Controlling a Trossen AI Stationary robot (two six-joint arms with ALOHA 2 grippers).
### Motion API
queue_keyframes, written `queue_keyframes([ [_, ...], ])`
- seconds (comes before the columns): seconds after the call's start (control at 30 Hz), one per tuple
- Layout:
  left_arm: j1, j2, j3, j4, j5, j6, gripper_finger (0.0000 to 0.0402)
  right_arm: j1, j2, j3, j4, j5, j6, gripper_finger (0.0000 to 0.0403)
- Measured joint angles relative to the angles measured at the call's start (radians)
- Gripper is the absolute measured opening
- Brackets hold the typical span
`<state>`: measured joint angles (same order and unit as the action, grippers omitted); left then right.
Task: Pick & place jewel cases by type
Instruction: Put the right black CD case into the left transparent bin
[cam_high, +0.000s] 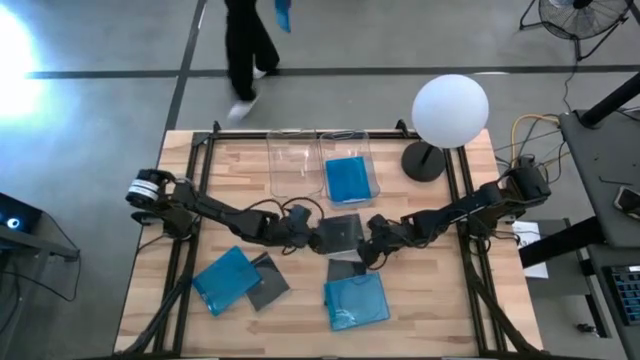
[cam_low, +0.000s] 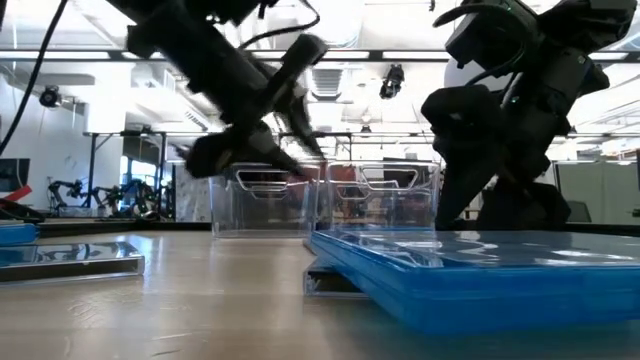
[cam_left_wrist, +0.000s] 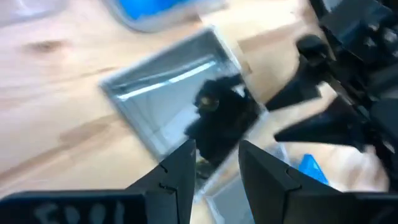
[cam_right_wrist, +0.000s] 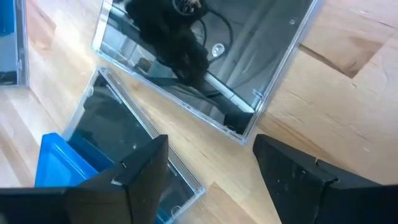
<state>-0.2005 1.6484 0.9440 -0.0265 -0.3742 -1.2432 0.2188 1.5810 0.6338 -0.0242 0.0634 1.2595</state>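
The dark jewel case lies flat at the middle of the table, between the 2 grippers and in front of the 2 clear bins; in the left wrist view this grey case fills the frame just ahead of the left gripper, whose fingers stand slightly spread and hold nothing, their tips still well above it. The right gripper has its fingers spread wide and empty, looking down on the same case and on a second dark case that sits partly under a blue case. Seen from above, the left gripper and right gripper flank the dark case closely.

The step in hand looks like taking this dark case from its edge; since it is thin and flat on the wood, 1 finger probably has to slide under an edge, so a low, shallow approach suits, with the closing slow enough not to push the case away.

Outward: the right bin already holds a blue case; the left bin appears empty, so the dark case likely belongs there. Another blue case with a dark case beside it lies front left, and a large blue case front centre; a white globe lamp stands at the back right.
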Motion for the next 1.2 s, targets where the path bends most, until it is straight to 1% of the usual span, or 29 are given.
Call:
queue_keyframes([
  [0.07, 0.000, -0.005, 0.003, -0.026, -0.037, -0.016, 0.0103, 0.000, 0.000, 0.000, 0.001, -0.014, 0.004, 0.0240],
  [0.13, 0.017, -0.007, 0.003, -0.033, -0.034, 0.000, 0.0103, -0.001, 0.000, 0.000, 0.001, -0.025, 0.040, 0.0240],
  [0.23, 0.046, 0.006, 0.003, -0.047, 0.005, 0.003, 0.0103, 0.000, -0.001, 0.000, -0.007, 0.013, 0.124, 0.0240],
  [0.3, 0.048, 0.024, 0.002, -0.081, 0.011, -0.010, 0.0103, 0.000, -0.001, 0.000, -0.013, 0.067, 0.176, 0.0240],
  [0.37, 0.043, 0.045, 0.002, -0.095, 0.042, -0.013, 0.0103, -0.009, -0.001, 0.000, -0.020, 0.111, 0.205, 0.0240],
  [0.47, 0.034, 0.092, 0.002, -0.080, 0.113, -0.023, 0.0103, -0.024, 0.013, 0.001, -0.009, 0.116, 0.207, 0.0240],
  [0.6, 0.029, 0.155, 0.010, -0.052, 0.150, -0.036, 0.0104, -0.024, 0.056, 0.001, 0.056, 0.118, 0.176, 0.0240],
  [0.67, 0.029, 0.173, 0.028, -0.024, 0.184, -0.037, 0.0104, -0.025, 0.064, 0.005, 0.066, 0.113, 0.177, 0.0240],
  [0.77, 0.028, 0.189, 0.043, -0.017, 0.190, -0.011, 0.0104, -0.026, 0.063, 0.012, 0.065, 0.096, 0.148, 0.0240],
  [0.87, 0.028, 0.192, 0.043, 0.006, 0.191, 0.014, 0.0104, -0.027, 0.051, 0.021, 0.056, 0.053, 0.082, 0.0240],
  [1.03, 0.029, 0.184, 0.041, -0.001, 0.195, 0.048, 0.0104, -0.023, -0.005, 0.029, 0.048, -0.013, -0.014, 0.0240],
  [1.2, 0.026, 0.179, 0.040, -0.020, 0.208, 0.057, 0.0104, -0.024, -0.104, 0.047, 0.043, -0.004, -0.122, 0.0240],
])
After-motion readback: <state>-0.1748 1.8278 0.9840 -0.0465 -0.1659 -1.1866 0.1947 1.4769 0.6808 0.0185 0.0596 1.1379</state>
